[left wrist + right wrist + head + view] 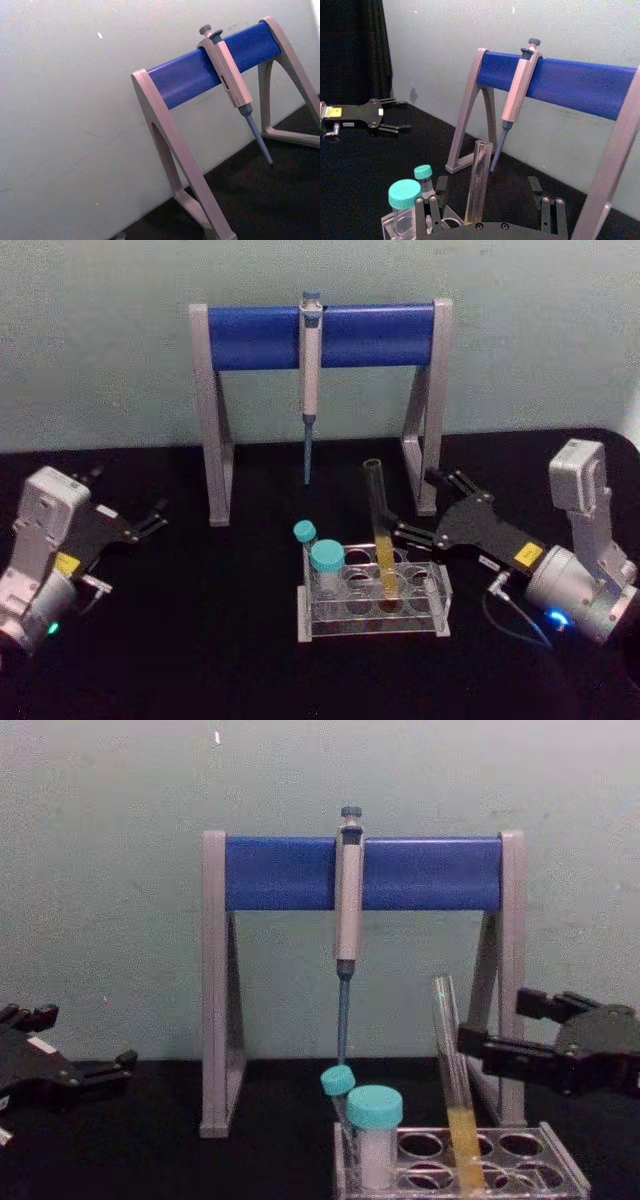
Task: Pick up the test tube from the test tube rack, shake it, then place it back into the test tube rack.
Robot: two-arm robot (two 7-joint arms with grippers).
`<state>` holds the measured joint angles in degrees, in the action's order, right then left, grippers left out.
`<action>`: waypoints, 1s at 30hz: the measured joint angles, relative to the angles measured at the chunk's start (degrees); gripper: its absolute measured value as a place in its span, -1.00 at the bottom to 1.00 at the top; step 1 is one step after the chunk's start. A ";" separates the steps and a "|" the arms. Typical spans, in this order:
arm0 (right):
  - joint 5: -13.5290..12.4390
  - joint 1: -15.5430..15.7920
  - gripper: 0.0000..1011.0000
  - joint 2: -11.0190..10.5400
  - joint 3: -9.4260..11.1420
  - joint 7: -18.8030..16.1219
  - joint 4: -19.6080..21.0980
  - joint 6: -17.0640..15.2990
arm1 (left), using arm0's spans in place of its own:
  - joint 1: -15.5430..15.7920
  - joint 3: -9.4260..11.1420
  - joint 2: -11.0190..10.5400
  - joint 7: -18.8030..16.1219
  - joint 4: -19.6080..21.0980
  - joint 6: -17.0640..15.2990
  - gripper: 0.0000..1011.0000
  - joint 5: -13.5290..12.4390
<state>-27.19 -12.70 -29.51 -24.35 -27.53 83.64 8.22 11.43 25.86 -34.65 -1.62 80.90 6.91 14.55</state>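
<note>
Just right of the test tube rack (370, 626), the right claw (412, 505) sits low over the black table (200, 650) with its two fingers spread wide and nothing held between them. The test tube (381, 530) stands in one of the rack's middle holes, with yellow liquid in its lower part and its open top tilted a little toward the robot's left. In the chest view the tip of the nearer finger (490, 1052) comes right up beside the glass, about level with the middle of the tube. Whether it touches cannot be told. From the right wrist camera the tube (479, 180) rises in line with the gap between the fingers.

The right arm reaches in from the table's right side. Its forearm lies low and slanted, and the claw points toward the tube and the robot's left.

Well apart from the rack, the left claw (158, 515) lies low near the table's left edge. Its fingers are parted and empty, and they point toward the middle.

Two teal-capped tubes (327, 558) stand at the left end of the rack. Behind it, a pipette (310, 380) hangs from the blue bar of a grey stand (255, 337).
</note>
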 joint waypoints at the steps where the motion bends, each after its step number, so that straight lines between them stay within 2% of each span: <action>1: -0.06 -0.25 0.98 0.27 -0.03 -0.22 -0.33 -0.28 | 0.00 0.00 0.00 0.00 0.00 0.00 0.98 0.00; 8: -0.14 -2.60 0.98 2.11 -0.30 -1.97 -2.77 -2.66 | 0.00 0.00 0.00 0.00 0.00 0.00 0.98 0.00; 17: 1.76 -5.99 0.98 3.31 -1.53 -4.22 -4.74 -5.75 | 0.00 0.00 0.00 -0.01 0.00 0.00 0.98 0.00; 30: 2.30 -7.58 0.98 3.98 -2.02 -4.42 -5.63 -9.18 | 0.00 0.00 0.00 0.00 0.00 0.00 0.98 0.00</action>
<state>-24.89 -20.28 -25.53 -26.38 -31.95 78.01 -0.96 11.43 25.86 -34.64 -1.62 80.90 6.91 14.55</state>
